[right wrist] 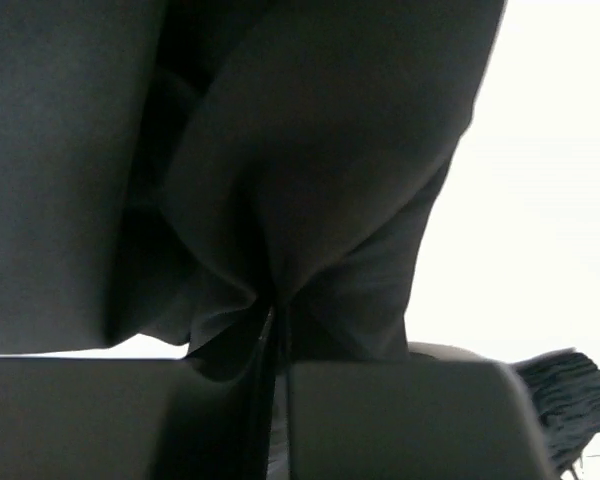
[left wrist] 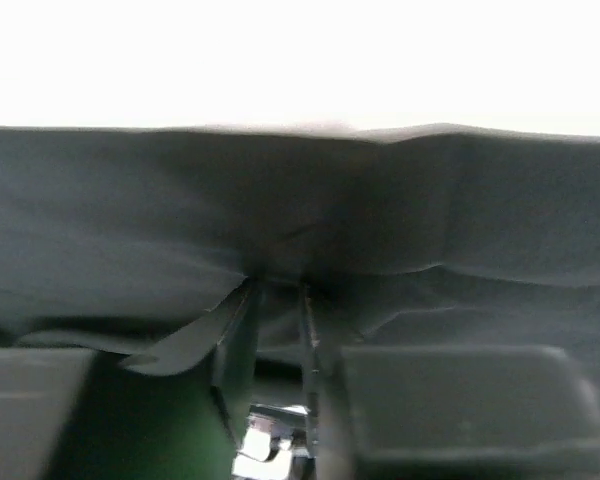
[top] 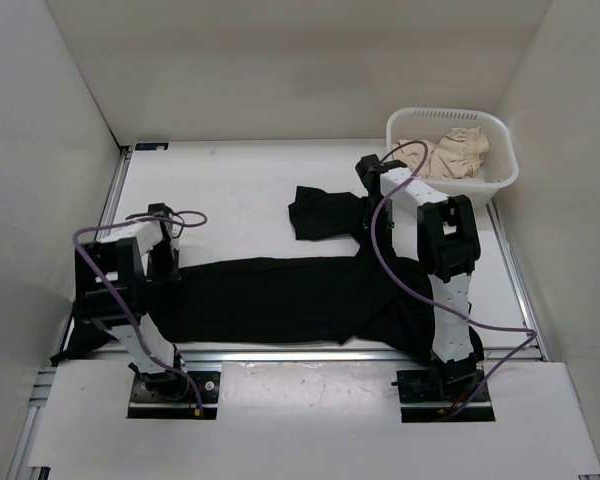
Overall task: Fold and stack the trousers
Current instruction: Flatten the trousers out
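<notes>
The black trousers [top: 280, 295] lie across the table, one long part along the near edge and a folded-over part [top: 325, 212] further back. My left gripper [top: 163, 258] is at the left end, shut on a pinch of the black fabric [left wrist: 280, 220]. My right gripper [top: 368, 205] is at the back right of the trousers, shut on a bunched fold of the same cloth [right wrist: 310, 180]. Both pairs of fingertips are buried in the cloth.
A white basket [top: 500, 180] at the back right holds beige cloth garments [top: 450, 152]. White walls enclose the table on three sides. A metal rail [top: 280, 352] runs along the near edge by the arm bases.
</notes>
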`<control>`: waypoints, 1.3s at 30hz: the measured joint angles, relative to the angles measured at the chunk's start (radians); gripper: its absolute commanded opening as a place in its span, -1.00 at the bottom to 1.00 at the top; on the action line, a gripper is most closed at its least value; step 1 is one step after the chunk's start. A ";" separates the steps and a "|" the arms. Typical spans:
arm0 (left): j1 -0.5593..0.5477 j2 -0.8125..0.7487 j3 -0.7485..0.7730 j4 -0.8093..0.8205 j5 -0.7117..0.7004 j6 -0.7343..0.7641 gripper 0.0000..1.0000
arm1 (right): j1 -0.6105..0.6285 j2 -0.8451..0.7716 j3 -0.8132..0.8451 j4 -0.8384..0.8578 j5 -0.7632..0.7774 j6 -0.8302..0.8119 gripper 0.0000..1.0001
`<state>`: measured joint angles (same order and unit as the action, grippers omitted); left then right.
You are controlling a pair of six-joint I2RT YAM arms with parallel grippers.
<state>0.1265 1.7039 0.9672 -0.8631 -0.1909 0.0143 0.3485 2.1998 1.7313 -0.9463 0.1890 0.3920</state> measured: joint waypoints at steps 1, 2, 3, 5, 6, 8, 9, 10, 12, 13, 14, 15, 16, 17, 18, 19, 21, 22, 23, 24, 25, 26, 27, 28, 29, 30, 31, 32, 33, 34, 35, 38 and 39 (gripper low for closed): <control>-0.012 0.029 0.024 -0.022 -0.002 0.003 -0.42 | 0.001 0.005 0.013 -0.005 0.009 0.003 -1.00; -0.025 0.061 0.056 -0.050 -0.008 0.006 -0.58 | 0.001 0.007 0.027 -0.012 0.019 0.005 -1.00; -0.038 0.094 0.085 -0.076 -0.014 0.005 -0.65 | 0.001 0.008 0.049 -0.021 0.033 0.004 -1.00; -0.061 0.164 0.159 -0.129 -0.029 0.011 -0.72 | 0.005 0.005 0.101 -0.032 0.065 -0.001 -1.00; -0.070 0.199 0.198 -0.151 -0.039 0.012 -0.72 | 0.007 -0.002 0.129 -0.035 0.077 -0.006 -1.00; -0.085 0.265 0.288 -0.188 -0.052 0.013 -0.72 | 0.019 -0.026 0.171 -0.034 0.117 -0.010 -1.00; -0.092 0.299 0.338 -0.197 -0.058 0.014 -0.72 | 0.024 -0.048 0.192 -0.029 0.139 -0.016 -1.00; -0.098 0.332 0.393 -0.202 -0.061 0.014 -0.72 | 0.031 -0.073 0.211 -0.022 0.158 -0.023 -1.00; -0.109 0.404 0.524 -0.208 -0.064 0.016 -0.72 | 0.047 -0.142 0.237 0.005 0.193 -0.047 -1.00; -0.113 0.442 0.595 -0.202 -0.065 0.016 -0.72 | 0.056 -0.181 0.243 0.024 0.207 -0.063 -1.00; -0.116 0.475 0.663 -0.195 -0.063 0.014 -0.72 | 0.067 -0.222 0.246 0.042 0.218 -0.078 -1.00; -0.118 0.515 0.735 -0.180 -0.062 0.014 -0.72 | 0.080 -0.254 0.248 0.055 0.225 -0.093 -1.00; -0.121 0.552 0.806 -0.164 -0.062 0.015 -0.72 | 0.097 -0.289 0.249 0.069 0.227 -0.112 -1.00; -0.122 0.582 0.866 -0.150 -0.060 0.013 -0.72 | 0.118 -0.320 0.249 0.083 0.220 -0.129 -1.00; -0.122 0.618 0.933 -0.123 -0.057 0.013 -0.72 | 0.144 -0.344 0.246 0.095 0.203 -0.145 -1.00; -0.123 0.642 0.976 -0.098 -0.056 0.012 -0.72 | 0.179 -0.370 0.233 0.115 0.180 -0.169 -1.00; -0.123 0.682 1.044 -0.052 -0.048 0.011 -0.52 | 0.260 -0.406 0.203 0.139 0.122 -0.204 -0.72; -0.123 0.693 1.065 -0.036 -0.045 0.011 -0.12 | 0.307 -0.413 0.196 0.140 0.071 -0.227 -0.49; -0.121 0.698 1.076 -0.024 -0.043 0.017 0.20 | 0.354 -0.410 0.195 0.141 0.010 -0.250 -0.22; -0.119 0.698 1.081 -0.014 -0.032 0.019 0.45 | 0.407 -0.397 0.206 0.130 -0.052 -0.277 0.16; -0.113 0.696 1.085 -0.005 -0.013 0.014 0.59 | 0.449 -0.371 0.236 0.098 -0.106 -0.299 0.35; -0.102 0.694 1.085 0.002 0.002 0.008 0.77 | 0.492 -0.330 0.290 0.063 -0.158 -0.333 0.49; -0.093 0.691 1.084 0.005 0.028 0.005 0.82 | 0.538 -0.294 0.321 0.058 -0.202 -0.365 0.61; -0.081 0.689 1.081 0.005 0.056 -0.001 0.90 | 0.577 -0.269 0.330 0.052 -0.232 -0.390 0.81; -0.067 0.684 1.076 0.005 0.079 -0.003 0.92 | 0.611 -0.253 0.330 0.032 -0.252 -0.408 0.89; -0.048 0.677 1.066 0.001 0.109 -0.005 0.95 | 0.638 -0.241 0.329 0.008 -0.266 -0.425 0.98; -0.025 0.668 1.053 -0.003 0.137 -0.006 0.95 | 0.658 -0.237 0.322 -0.011 -0.270 -0.439 0.98; 0.001 0.653 1.040 -0.011 0.159 -0.007 0.95 | 0.670 -0.238 0.313 -0.025 -0.269 -0.444 0.98; 0.023 0.636 1.028 -0.019 0.176 -0.007 0.95 | 0.674 -0.246 0.298 -0.029 -0.263 -0.446 0.98; 0.045 0.609 1.010 -0.024 0.189 -0.008 0.95 | 0.673 -0.273 0.256 -0.013 -0.252 -0.440 0.98; 0.066 0.581 0.997 -0.035 0.195 -0.009 0.95 | 0.664 -0.312 0.196 0.005 -0.238 -0.424 0.98; 0.072 0.473 0.972 -0.048 0.193 -0.015 0.95 | 0.586 -0.502 -0.039 0.076 -0.160 -0.314 0.98; 0.047 0.427 0.965 -0.051 0.190 -0.015 0.97 | 0.542 -0.571 -0.111 0.086 -0.122 -0.255 0.98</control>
<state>0.1730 2.1307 1.9320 -0.9138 -0.0013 -0.0010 0.8906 1.6283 1.6203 -0.8600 0.0669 0.1368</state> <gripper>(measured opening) 0.973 0.993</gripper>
